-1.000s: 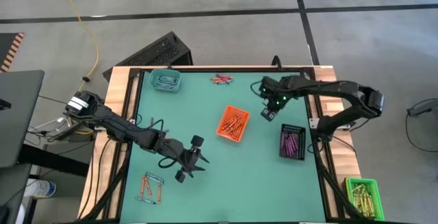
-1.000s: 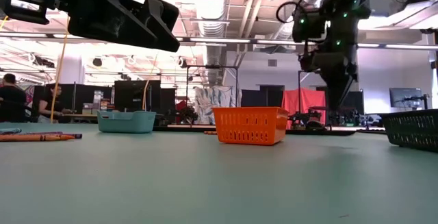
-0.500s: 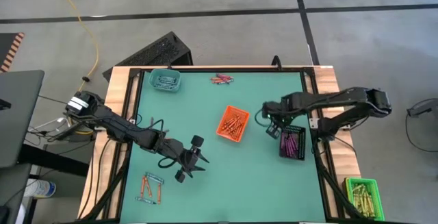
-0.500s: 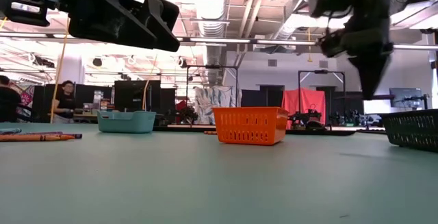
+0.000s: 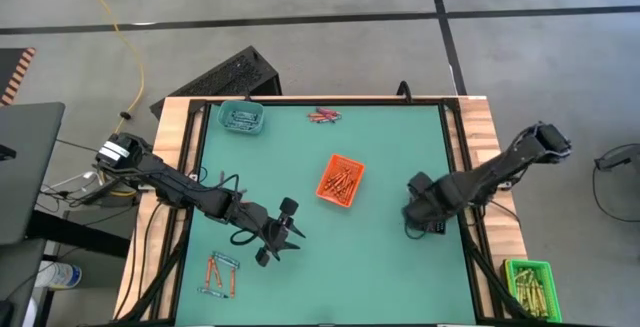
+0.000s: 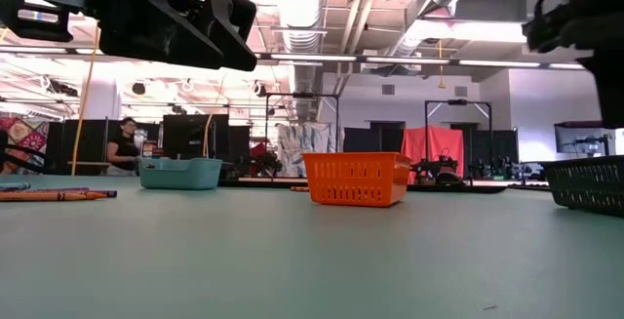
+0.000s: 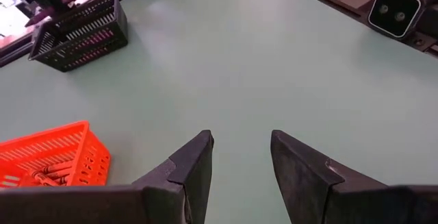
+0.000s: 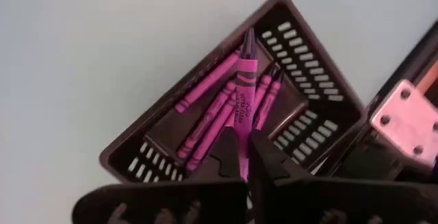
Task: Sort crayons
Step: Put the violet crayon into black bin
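Observation:
My right gripper (image 8: 243, 147) is shut on a purple-pink crayon (image 8: 243, 80) and hangs over the black basket (image 8: 311, 80), where more pink crayons (image 8: 205, 125) lie. In the high view this gripper (image 5: 417, 209) covers most of that basket. My left gripper (image 5: 290, 233) hovers open over the near-left part of the table, its fingers (image 7: 195, 166) with nothing between them. Loose crayons lie on the mat near the left front (image 5: 220, 273) and at the far edge (image 5: 324, 116). My right gripper pinches the purple-pink crayon by one end (image 8: 241, 129) between its two fingers. The fingers point steeply down, and the crayon sticks out past their tips, roughly in line with them. It is lifted clear above the black basket.
An orange basket (image 5: 340, 180) with orange-red crayons stands mid-table, and a teal basket (image 5: 241, 118) is at the far left corner. A green basket (image 5: 528, 282) of yellow-olive sticks sits off the table's near right corner. Bare green mat (image 5: 360, 267) lies toward the near edge.
My right gripper has swung from the far right part of the table toward the near edge, stopping over the black basket. It has rolled and tipped to point more steeply down, staying shut. My left gripper has kept still.

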Available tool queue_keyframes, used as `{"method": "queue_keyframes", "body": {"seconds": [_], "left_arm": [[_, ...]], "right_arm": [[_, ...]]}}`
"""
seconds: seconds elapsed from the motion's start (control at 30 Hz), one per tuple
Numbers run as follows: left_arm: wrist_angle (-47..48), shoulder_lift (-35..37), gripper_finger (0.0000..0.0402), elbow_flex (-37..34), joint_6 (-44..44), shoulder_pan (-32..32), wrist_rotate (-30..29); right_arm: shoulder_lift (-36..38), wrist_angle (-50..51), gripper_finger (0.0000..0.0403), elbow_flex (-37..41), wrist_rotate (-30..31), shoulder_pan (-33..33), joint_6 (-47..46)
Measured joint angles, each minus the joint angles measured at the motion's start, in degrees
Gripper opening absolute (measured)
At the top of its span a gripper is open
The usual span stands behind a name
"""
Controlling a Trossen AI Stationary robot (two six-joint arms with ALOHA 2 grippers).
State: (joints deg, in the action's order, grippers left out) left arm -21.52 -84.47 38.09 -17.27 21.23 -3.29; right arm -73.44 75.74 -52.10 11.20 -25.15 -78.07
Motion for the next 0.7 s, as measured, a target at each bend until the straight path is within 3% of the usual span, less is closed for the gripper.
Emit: {"method": "queue_keyframes", "body": {"seconds": [0.23, 0.5, 0.7], "left_arm": [[-1.4, 0.02, 0.0139, -0.02, 0.35, 0.0, 1.13], [-1.44, 0.02, 0.0139, 0.0, -0.17, 0.0, 1.16], [-0.17, 0.02, 0.0139, 0.0, -2.01, 0.0, -0.08]], "right_arm": [[-0.01, 0.2, 0.0009, 0.0, 2.88, -6.91, -11.29], [-0.01, 0.41, 0.0009, 0.24, 4.17, -10.66, -18.16], [-0.06, -5.18, 0.0029, 6.22, 3.96, -11.93, -20.47]]}}
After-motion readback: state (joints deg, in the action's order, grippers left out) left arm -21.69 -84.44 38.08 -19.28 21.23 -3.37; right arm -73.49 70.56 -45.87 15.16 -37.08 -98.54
